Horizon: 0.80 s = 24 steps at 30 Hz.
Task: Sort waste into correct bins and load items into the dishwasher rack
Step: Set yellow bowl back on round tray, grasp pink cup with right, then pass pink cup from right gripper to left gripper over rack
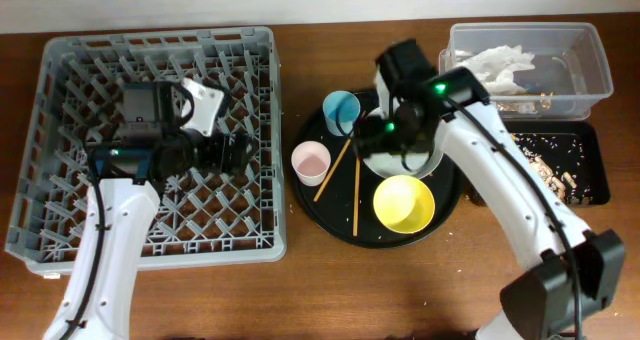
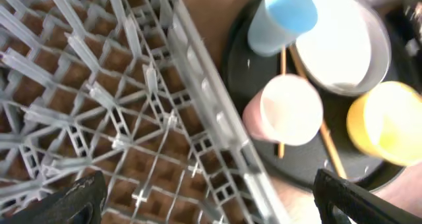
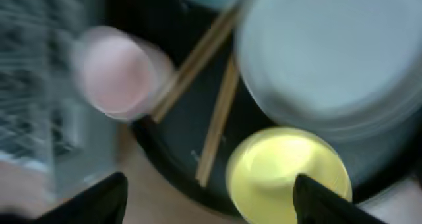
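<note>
The grey dishwasher rack (image 1: 60, 130) fills the left side. My left gripper (image 1: 236, 150) hovers over its right part, open and empty (image 2: 211, 204). On the round black tray (image 1: 340, 225) stand a light-blue cup (image 1: 341, 110), a pink cup (image 1: 311, 161), a yellow bowl (image 1: 404, 202) and a white plate (image 1: 420, 165), with two chopsticks (image 1: 335, 170) lying between them. My right gripper (image 1: 382, 130) is open and empty above the plate's left edge (image 3: 211, 197). White napkins (image 1: 500, 65) lie in the clear tub (image 1: 595, 70). Crumbly scraps (image 1: 545, 170) lie in the shallow black tray (image 1: 590, 140). I cannot make out the wrapper.
The left wrist view shows the rack's right wall (image 2: 217, 118) next to the pink cup (image 2: 290, 109), blue cup (image 2: 283, 16), plate (image 2: 336, 46) and bowl (image 2: 389, 122). The blurred right wrist view shows the bowl (image 3: 287, 174), plate (image 3: 330, 53) and pink cup (image 3: 115, 69).
</note>
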Tool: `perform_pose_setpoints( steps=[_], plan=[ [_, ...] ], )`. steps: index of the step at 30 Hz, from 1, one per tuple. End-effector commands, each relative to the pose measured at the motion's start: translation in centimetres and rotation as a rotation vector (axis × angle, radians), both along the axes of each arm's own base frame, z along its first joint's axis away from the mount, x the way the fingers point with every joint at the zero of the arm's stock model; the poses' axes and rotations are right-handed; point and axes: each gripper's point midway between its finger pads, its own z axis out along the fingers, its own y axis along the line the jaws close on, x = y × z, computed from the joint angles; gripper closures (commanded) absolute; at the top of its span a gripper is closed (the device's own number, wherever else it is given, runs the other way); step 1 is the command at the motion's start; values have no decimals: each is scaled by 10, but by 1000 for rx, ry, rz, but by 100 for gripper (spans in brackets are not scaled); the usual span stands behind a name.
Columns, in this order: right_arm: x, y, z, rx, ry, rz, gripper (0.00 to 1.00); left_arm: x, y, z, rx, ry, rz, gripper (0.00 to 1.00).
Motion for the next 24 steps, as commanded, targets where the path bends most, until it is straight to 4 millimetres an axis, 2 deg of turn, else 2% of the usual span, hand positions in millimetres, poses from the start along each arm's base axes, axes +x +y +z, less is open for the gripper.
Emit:
perform_pose_setpoints(
  steps=[1, 2, 4, 5, 7, 9, 11, 12, 13, 15, 16, 18, 19, 20, 22, 24],
  plan=[
    [21, 35, 6, 126, -54, -23, 27, 14, -4, 52, -78, -85, 55, 1],
    [29, 44, -1, 138, -57, -47, 29, 16, -4, 63, -79, -114, 54, 1],
    [37, 61, -32, 130, -14, -69, 39, 16, -5, 69, -80, -130, 53, 1],
    [38, 66, -50, 118, 18, -75, 48, 15, -5, 68, -80, -124, 53, 1],
    [36, 71, -83, 85, 90, -80, 55, 14, -4, 67, -79, -120, 53, 1],
    [29, 75, -112, 58, 158, -74, 69, 14, -4, 67, -79, -120, 53, 1],
    [25, 79, -122, 49, 179, -64, 83, 14, -4, 67, -78, -119, 53, 1],
    [25, 79, -122, 49, 179, -63, 96, 15, -4, 66, -76, -119, 55, 1],
    [25, 80, -118, 53, 171, -62, 96, 15, -1, 65, -61, -119, 68, 1],
    [27, 75, -98, 71, 143, -71, 96, 15, 1, 64, -53, -116, 75, 1],
    [27, 67, -77, 92, 125, -83, 96, 15, 0, 65, -61, -115, 73, 1],
    [25, 46, -22, 155, 48, -79, 96, 13, -11, 68, -146, -89, 67, 1],
    [25, 29, 13, 192, -25, -92, 96, 10, -23, 71, -213, -70, 29, 1],
    [25, 21, 47, 288, -81, -95, 96, 6, -39, 73, -302, -43, -46, 1],
    [35, 12, 96, 487, -171, -69, 96, -1, -68, 68, -487, 52, -185, 1],
    [41, 19, 111, 627, -199, 37, 96, -2, -91, 66, -693, 139, -321, 1]
  ],
)
